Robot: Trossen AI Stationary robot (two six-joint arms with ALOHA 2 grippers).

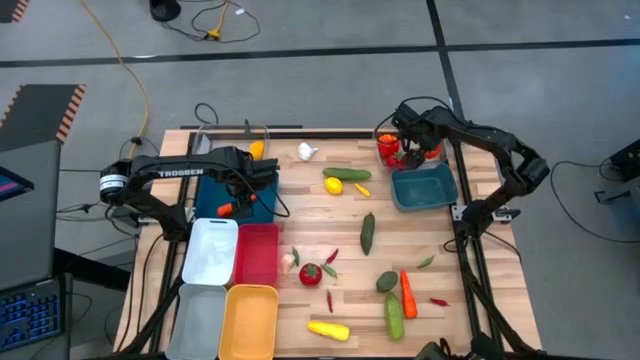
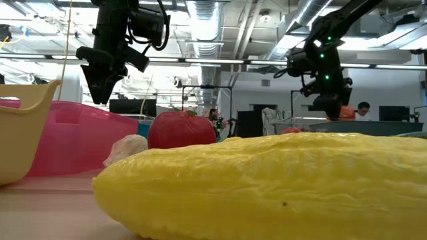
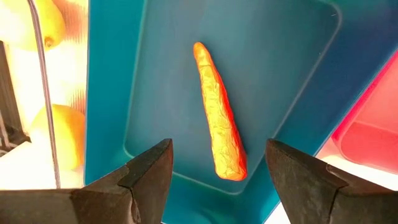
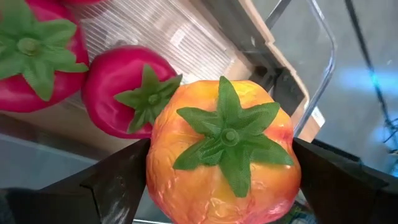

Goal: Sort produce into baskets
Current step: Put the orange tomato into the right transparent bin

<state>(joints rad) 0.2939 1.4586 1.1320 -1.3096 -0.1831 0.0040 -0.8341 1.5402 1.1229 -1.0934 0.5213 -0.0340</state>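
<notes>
Yellow squash; "TROSSEN" arm

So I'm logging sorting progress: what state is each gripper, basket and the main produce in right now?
left gripper: open, above the teal basket
teal basket: holds one carrot
carrot: lying flat, released
right gripper: shut on orange pepper
orange pepper: held above the clear basket
clear basket: holds red tomatoes
white basket: empty
yellow basket: empty

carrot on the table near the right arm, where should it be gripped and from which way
Grip the carrot across its thicker middle, coming straight down from above. It lies flat and long, so the fingers should close across its narrow width. A cucumber lies close on one side, so clearance there looks tight.
</notes>
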